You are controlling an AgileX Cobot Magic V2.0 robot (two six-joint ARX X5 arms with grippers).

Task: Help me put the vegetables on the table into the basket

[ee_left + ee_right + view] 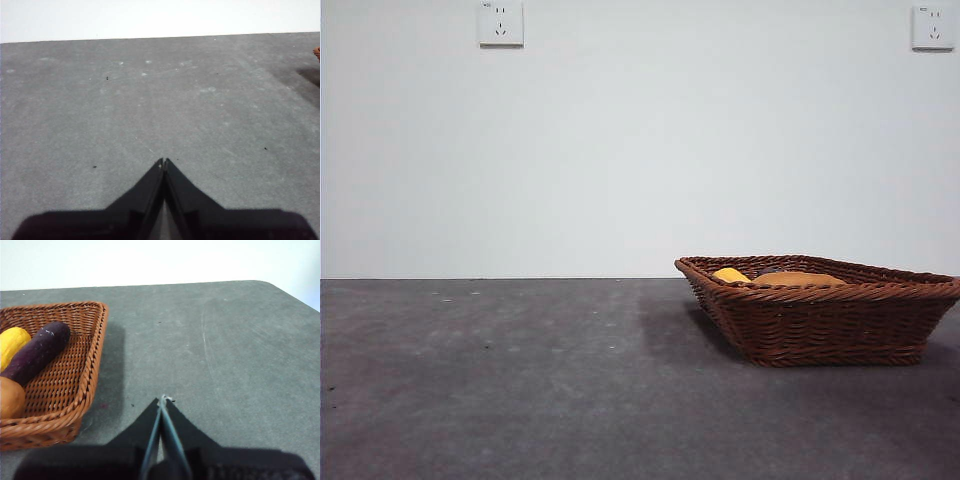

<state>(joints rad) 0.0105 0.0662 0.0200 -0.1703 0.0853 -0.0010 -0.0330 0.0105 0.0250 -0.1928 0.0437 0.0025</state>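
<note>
wall sockets (501,23) hang above table (520,380); vegetables (37,352) fill basket (820,325)

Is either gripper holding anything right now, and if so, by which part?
Nothing is held. The left gripper and right gripper are both shut on nothing above the table.

We seem to be in a plain lab: a bare white wall (640,150) carries 2 sockets (501,23) above the grey table (520,380).
</note>
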